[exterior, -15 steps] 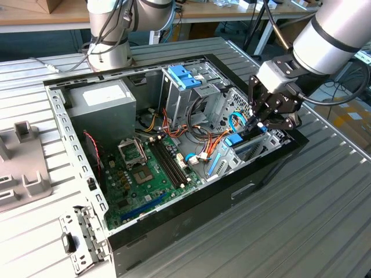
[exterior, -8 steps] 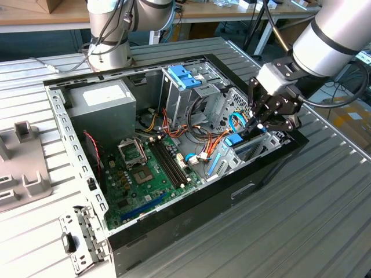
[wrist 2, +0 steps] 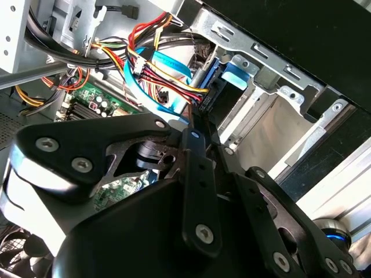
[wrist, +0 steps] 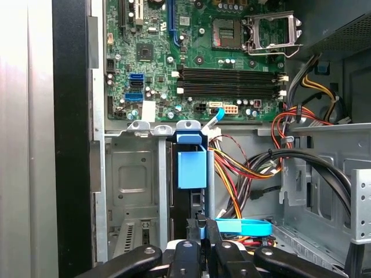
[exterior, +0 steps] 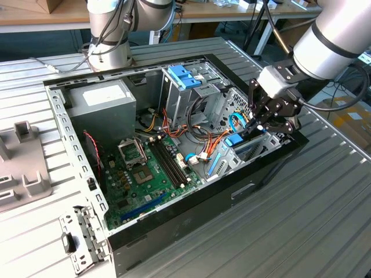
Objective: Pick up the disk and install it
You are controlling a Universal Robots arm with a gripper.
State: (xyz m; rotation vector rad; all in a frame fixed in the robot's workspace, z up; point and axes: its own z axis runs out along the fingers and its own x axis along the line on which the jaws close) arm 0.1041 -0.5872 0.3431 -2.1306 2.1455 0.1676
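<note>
The disk (exterior: 234, 141) stands on edge in the metal bay at the open computer case's corner, at the exterior view's right, with its blue plastic tab showing. In both wrist views it is a dark slab (wrist: 184, 202) (wrist 2: 217, 95) under that blue tab, framed by the bay's silver walls. My gripper (exterior: 253, 128) reaches down into the bay from the right. Its fingers are shut close together in both wrist views (wrist: 204, 223) (wrist 2: 194, 124), tips right at the disk's near edge. I see nothing between them.
Red, yellow and black cables and a blue flat cable (wrist: 243, 227) run close beside the bay. The green motherboard (exterior: 145, 174), grey power-supply box (exterior: 104, 101) and cage with light-blue handles (exterior: 185, 78) occupy the case. A second arm's base (exterior: 110, 49) stands behind.
</note>
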